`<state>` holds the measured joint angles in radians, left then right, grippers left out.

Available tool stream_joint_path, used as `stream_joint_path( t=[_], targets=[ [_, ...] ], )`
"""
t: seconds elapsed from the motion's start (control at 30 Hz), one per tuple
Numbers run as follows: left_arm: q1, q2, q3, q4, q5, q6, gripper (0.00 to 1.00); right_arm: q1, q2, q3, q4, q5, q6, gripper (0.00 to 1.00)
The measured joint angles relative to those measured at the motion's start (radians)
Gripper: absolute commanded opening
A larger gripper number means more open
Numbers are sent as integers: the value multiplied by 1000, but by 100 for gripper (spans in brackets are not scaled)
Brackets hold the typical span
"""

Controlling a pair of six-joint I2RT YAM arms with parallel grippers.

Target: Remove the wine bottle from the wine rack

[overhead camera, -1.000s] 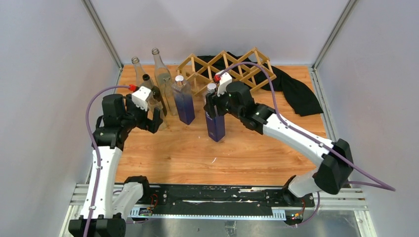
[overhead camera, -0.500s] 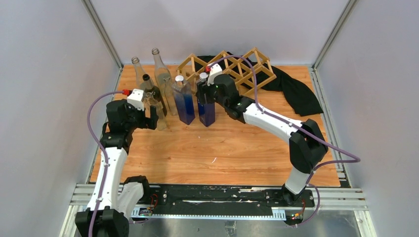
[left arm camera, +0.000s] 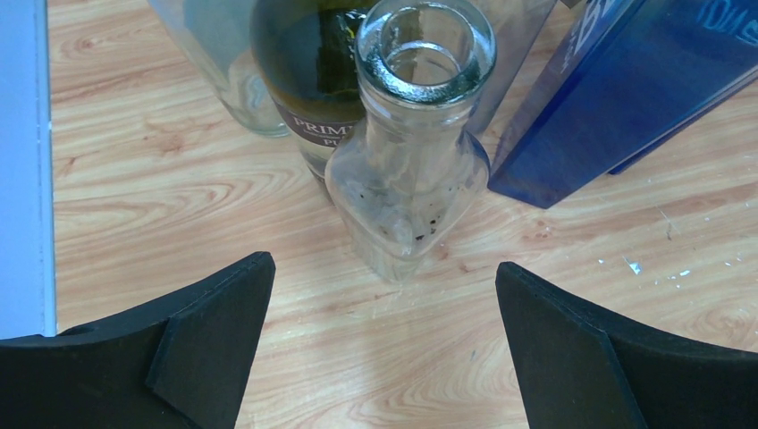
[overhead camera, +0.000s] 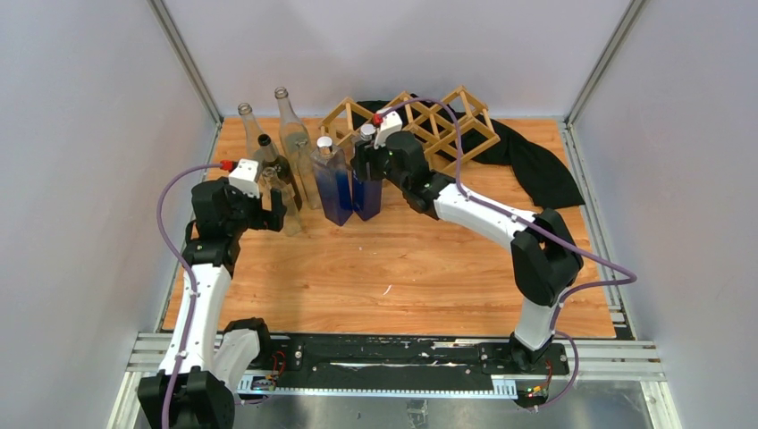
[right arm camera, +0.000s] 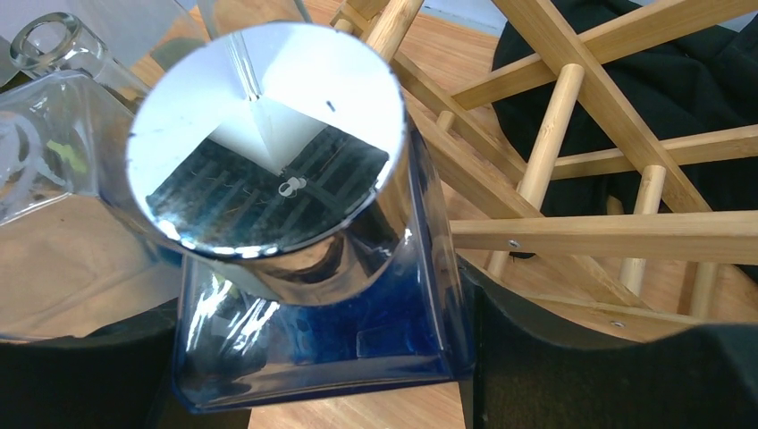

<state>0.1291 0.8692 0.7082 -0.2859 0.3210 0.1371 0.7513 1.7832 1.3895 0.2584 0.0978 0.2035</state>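
Note:
The light-wood lattice wine rack [overhead camera: 420,125] stands at the back of the table, its cells showing no bottle. It also shows in the right wrist view [right arm camera: 572,179]. My right gripper [overhead camera: 368,174] is shut on a square blue bottle with a silver cap [right arm camera: 313,295], held upright just in front of the rack, right beside a second blue bottle [overhead camera: 332,183]. My left gripper [left arm camera: 384,349] is open and empty, just short of a small clear bottle [left arm camera: 411,170] on the table.
Several bottles cluster at the back left: two tall clear ones [overhead camera: 290,134] and a dark labelled one [left arm camera: 313,80]. A black cloth [overhead camera: 536,165] lies behind and right of the rack. Grey walls close in both sides.
My right gripper has carried the blue bottle back and left, from mid-table to a spot beside the other blue bottle. The left arm came down slightly.

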Motion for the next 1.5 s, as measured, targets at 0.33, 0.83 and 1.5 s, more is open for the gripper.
stream_joint_path(
  t=[0.33,0.83,1.5],
  targets=[
    [0,14,-3,0,32,4,100,1,5,22,-17,-6,-19,91],
    [0,9,-10,3,48,5,100,14,-139,22,-80,-84,-1,95],
    [1,87,-235,285,59,-6,100,-32,-1014,-682,-245,507,16,95]
  ],
)
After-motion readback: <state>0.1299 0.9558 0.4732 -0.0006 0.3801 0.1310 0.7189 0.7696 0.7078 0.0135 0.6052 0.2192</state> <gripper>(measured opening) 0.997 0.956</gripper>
